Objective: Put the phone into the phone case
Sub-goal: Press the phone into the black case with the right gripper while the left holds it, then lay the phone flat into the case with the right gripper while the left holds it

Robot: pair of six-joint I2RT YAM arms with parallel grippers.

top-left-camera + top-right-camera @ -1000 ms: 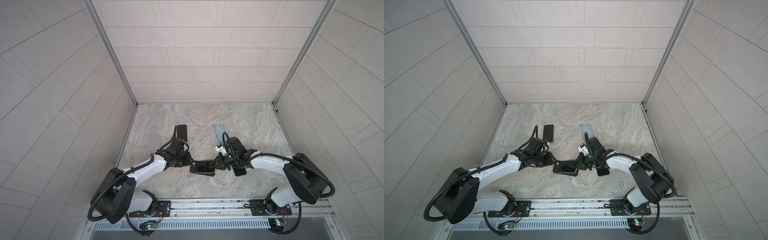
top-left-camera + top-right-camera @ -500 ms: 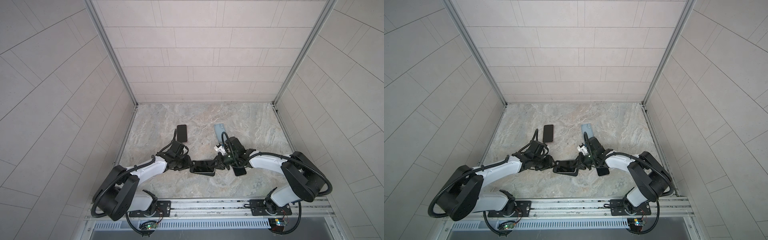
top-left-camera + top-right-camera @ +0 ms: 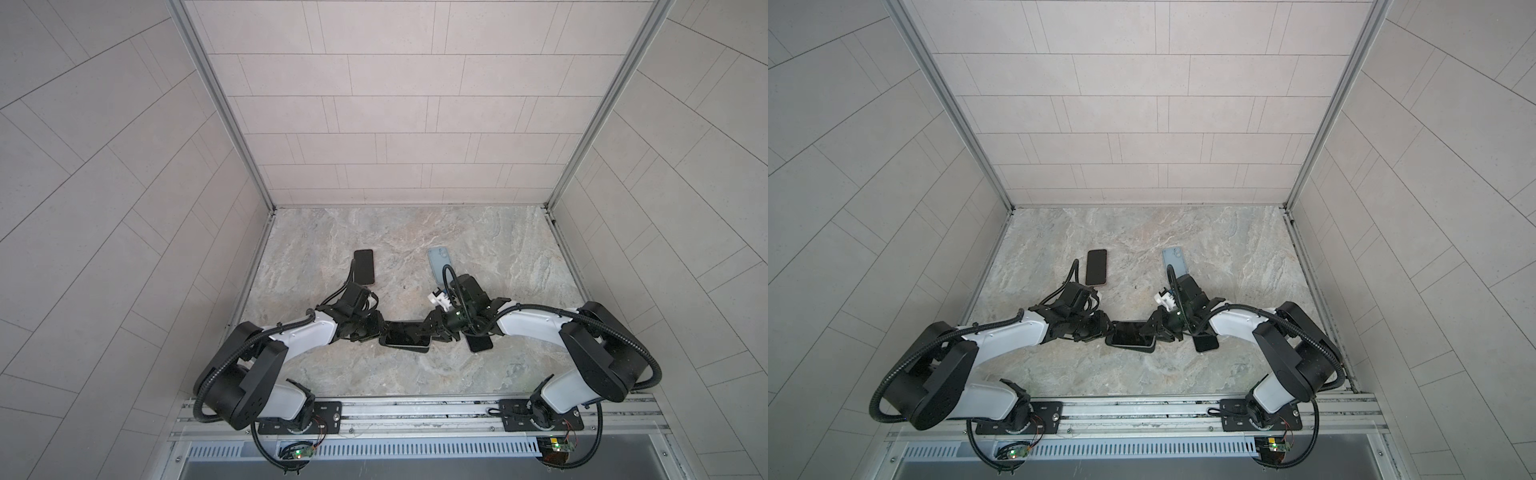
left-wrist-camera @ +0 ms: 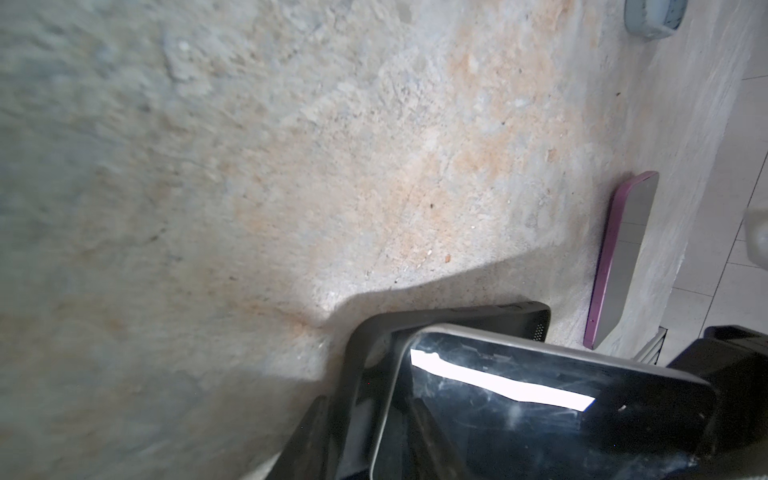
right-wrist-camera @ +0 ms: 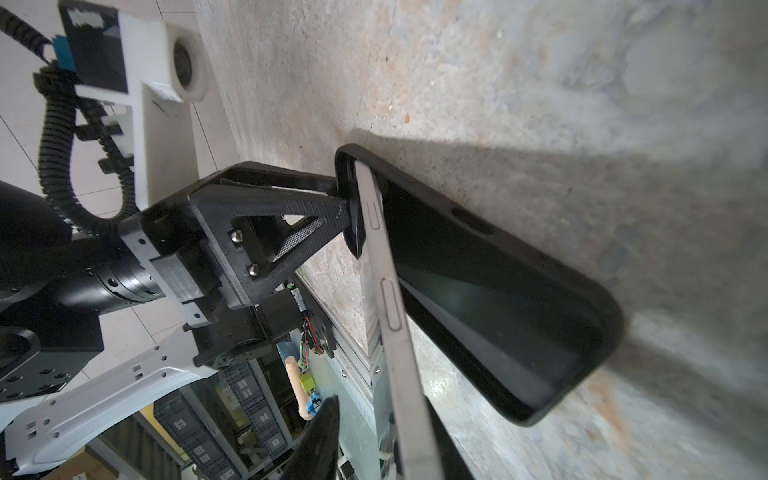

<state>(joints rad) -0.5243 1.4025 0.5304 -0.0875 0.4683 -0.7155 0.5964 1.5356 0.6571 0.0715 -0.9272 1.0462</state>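
A mottled grey-and-tan stone worktop [image 3: 415, 232] is boxed in by pale tiled walls [image 3: 395, 104] on three sides. Toward its back left a dark phone [image 3: 364, 266] lies flat, screen up, long side running front to back. Well apart to its right lies a blue case [image 3: 437, 262], its near end hidden. Nearer the front, right of centre, a purple-edged phone [image 4: 619, 257] lies flat, partly covered in both top views. A metal rail [image 3: 415, 409] runs along the front edge, with a slotted grille [image 3: 395, 449] below it. Grey crates [image 5: 195, 432] stand beyond the rail.
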